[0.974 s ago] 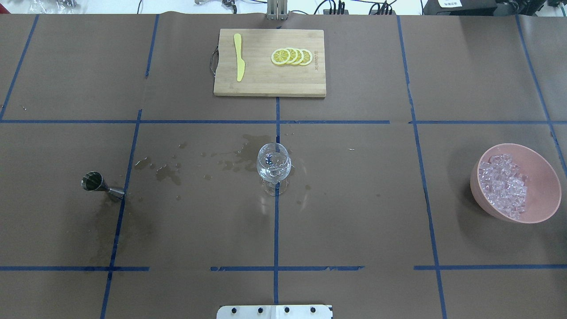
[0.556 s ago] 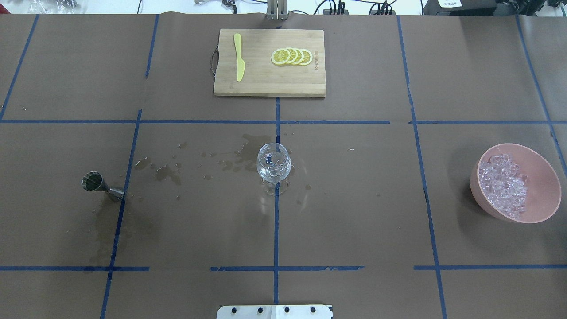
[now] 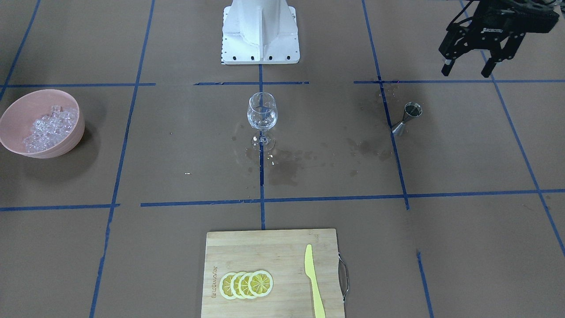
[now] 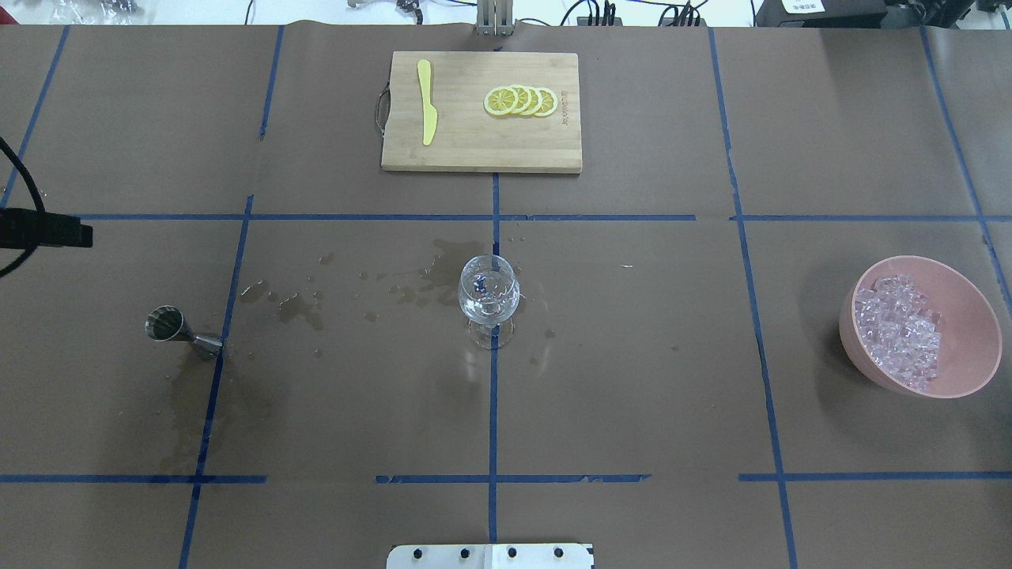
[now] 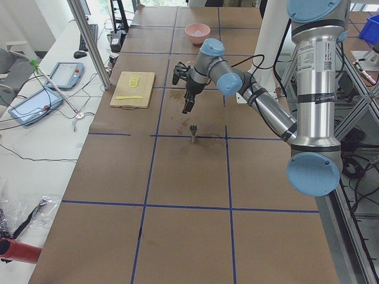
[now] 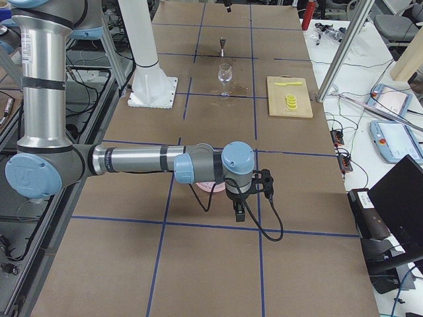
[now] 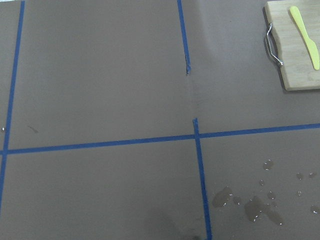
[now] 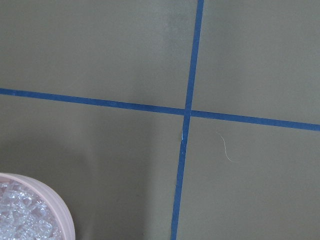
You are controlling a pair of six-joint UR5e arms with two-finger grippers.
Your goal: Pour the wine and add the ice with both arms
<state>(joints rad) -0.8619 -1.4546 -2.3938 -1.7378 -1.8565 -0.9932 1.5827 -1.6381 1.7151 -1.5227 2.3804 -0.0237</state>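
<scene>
- Brown paper covers the surface [image 4: 632, 356], and blue tape lines [image 4: 492, 411] cut it into big squares.
- In the overhead view a glass [image 4: 489, 296] on a stem stands upright in the middle of the frame, right on a blue line.
- The wine [image 3: 262, 118] is very hard to see; a little clear liquid seems to sit low in the glass.
- The ice [image 4: 897, 328] is a heap of small shiny cubes in a pink bowl [image 4: 976, 332] at the right edge of that frame, well apart from the glass.
- A small metal cup [image 4: 170, 325] stands at the left of the frame, with wet spots [image 4: 300, 308] between it and the glass.
- At the top middle lies a wooden board [image 4: 482, 150] with lemon slices [image 4: 522, 101] and a yellow knife [image 4: 427, 103] on it.
- The left arm [image 5: 260, 103] reaches out over the surface.
- The left pincer [image 3: 468, 71] hangs in the upper right of the front-facing frame, up above the metal cup and not touching it. Its two fingers are spread apart and hold nothing.
- The right arm [image 6: 132, 160] stretches across the lower middle of the right side view, and the right pincer [image 6: 239, 214] points down just beside the pink bowl. I cannot tell if it is spread or pressed together.
- A white block [image 3: 260, 31] sits at the top middle of the front-facing frame.
</scene>
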